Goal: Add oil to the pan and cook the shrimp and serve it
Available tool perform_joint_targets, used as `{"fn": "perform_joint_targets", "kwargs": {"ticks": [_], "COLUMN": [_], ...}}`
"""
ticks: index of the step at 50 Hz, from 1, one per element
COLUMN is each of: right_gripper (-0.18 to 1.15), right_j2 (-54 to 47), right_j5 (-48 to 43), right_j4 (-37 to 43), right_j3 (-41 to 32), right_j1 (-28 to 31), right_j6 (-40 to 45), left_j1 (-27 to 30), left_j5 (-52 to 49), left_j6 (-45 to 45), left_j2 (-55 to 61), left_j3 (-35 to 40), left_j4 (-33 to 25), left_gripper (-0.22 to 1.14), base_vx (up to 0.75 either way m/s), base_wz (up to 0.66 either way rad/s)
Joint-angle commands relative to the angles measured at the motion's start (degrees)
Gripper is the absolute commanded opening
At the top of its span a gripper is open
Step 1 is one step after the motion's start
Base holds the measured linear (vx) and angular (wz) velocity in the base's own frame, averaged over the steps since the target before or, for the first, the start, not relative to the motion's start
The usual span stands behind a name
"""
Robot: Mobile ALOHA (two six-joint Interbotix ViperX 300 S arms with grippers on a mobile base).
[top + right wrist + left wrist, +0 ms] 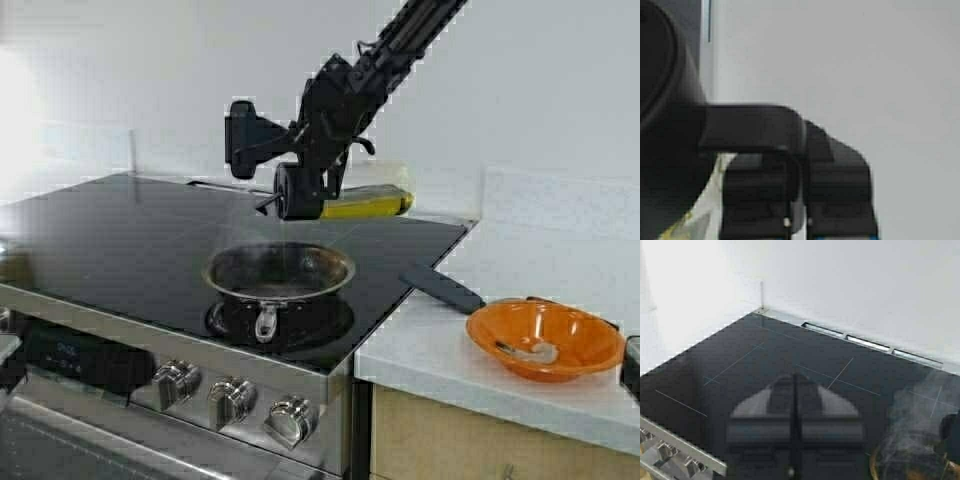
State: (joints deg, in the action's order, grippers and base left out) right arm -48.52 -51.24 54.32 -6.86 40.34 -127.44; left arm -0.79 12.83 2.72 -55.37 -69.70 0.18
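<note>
The steel pan (278, 272) sits on the front right burner of the black stovetop (120, 235), with thin smoke rising from it. My right gripper (318, 165) is shut on the black handle (750, 125) of the oil jug (365, 205), which is tipped on its side above the back of the pan, with the black lid (295, 190) towards the pan. Yellow oil (372, 208) shows inside. The shrimp (530, 350) lies in the orange bowl (590, 345) on the counter. My left gripper (795, 382) is shut and empty over the stovetop, left of the smoking pan (900, 465).
A black utensil handle (442, 288) lies across the stove's right edge onto the white counter (450, 350). Stove knobs (232, 400) line the front panel. A white wall runs close behind the stove.
</note>
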Motion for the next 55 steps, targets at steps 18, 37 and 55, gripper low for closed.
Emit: {"fn": "perform_joint_targets", "kwargs": {"ticks": [18, 37, 55], "right_gripper": [0.08, 0.08, 0.08], "right_j2": [8.6, 20.7, 35.2], "right_j5": [1.4, 17.6, 28.2], "right_j4": [27.7, 22.7, 6.8], "right_j3": [-1.8, 14.6, 26.2], "right_j1": [-1.9, -6.4, -13.5], "right_j6": [22.2, 57.6, 81.3], "left_j1": [0.1, 0.1, 0.1], "left_j5": [0.4, 0.4, 0.3], "left_j6": [0.2, 0.2, 0.3], "left_j2": [0.4, 0.4, 0.4], "left_j3": [0.4, 0.3, 0.3], "left_j4": [0.1, 0.1, 0.1], "left_gripper": [0.03, 0.03, 0.03], "base_vx": [0.00, 0.00, 0.00], "base_wz": [0.00, 0.00, 0.00]}}
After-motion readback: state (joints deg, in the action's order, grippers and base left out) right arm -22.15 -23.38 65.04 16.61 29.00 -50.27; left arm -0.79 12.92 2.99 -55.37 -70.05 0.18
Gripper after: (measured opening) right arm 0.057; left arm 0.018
